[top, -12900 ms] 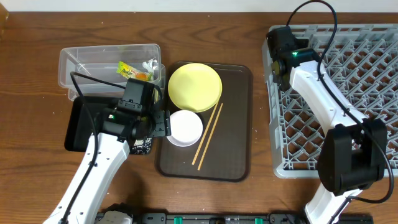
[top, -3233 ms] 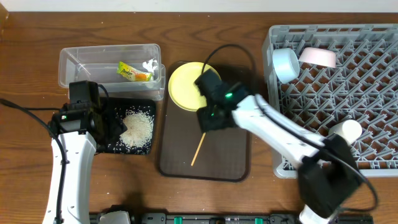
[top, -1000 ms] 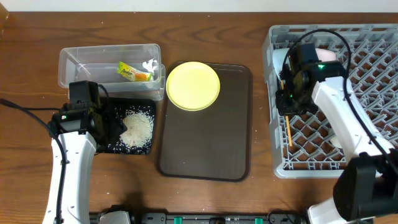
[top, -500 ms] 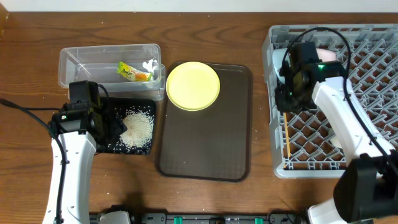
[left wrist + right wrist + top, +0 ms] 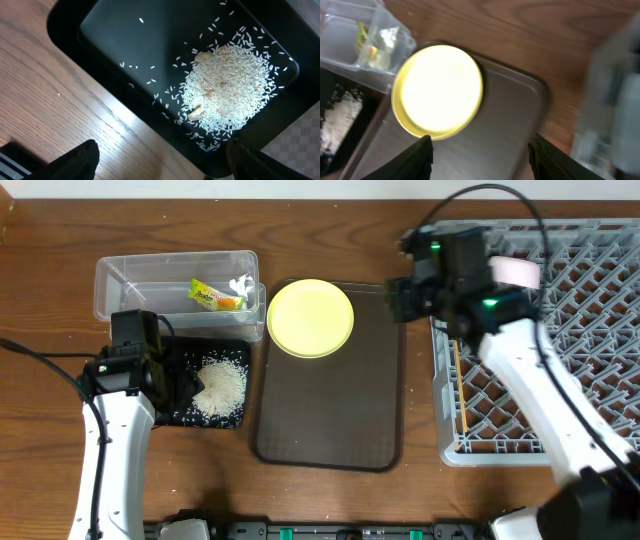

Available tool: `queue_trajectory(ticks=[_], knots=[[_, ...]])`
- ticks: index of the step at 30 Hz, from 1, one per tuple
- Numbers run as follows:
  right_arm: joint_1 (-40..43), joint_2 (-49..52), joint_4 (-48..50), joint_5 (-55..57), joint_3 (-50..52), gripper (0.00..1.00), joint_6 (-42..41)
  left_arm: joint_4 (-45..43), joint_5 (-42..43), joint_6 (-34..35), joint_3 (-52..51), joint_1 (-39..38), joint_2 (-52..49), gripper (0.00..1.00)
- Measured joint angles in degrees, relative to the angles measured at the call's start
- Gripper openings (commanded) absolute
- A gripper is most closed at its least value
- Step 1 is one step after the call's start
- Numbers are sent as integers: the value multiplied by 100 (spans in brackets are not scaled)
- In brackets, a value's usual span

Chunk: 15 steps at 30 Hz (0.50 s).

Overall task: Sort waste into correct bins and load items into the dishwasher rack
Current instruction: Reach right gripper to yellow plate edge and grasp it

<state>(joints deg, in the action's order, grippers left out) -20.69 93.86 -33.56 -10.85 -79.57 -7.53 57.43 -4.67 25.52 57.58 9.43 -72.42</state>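
Yellow plate (image 5: 311, 318), flat at 11 o'clock on the brown tray (image 5: 330, 410), could slip from the open, empty right pincer (image 5: 481, 150) if pinched shallowly at its rim.

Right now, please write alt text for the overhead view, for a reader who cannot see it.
The right gripper, open, hangs over the far right corner of the brown tray, which carries a yellow plate. Chopsticks lie in the grey rack on the right; on the left, rice lies in a black tray beside a clear tub.
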Motion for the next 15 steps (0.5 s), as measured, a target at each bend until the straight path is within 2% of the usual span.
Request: queue_trajectory(ticks=[10,12,15], knots=[[-625,1777,1108,330,0,61,-890,0,-2,0,0,0,0,84],[-702,2100,1235,402,2,58,-1084,0,-2,0,0,0,0,84],[-767,2450,1318,496,2,45,-1309,0,0,0,0,0,0,84]])
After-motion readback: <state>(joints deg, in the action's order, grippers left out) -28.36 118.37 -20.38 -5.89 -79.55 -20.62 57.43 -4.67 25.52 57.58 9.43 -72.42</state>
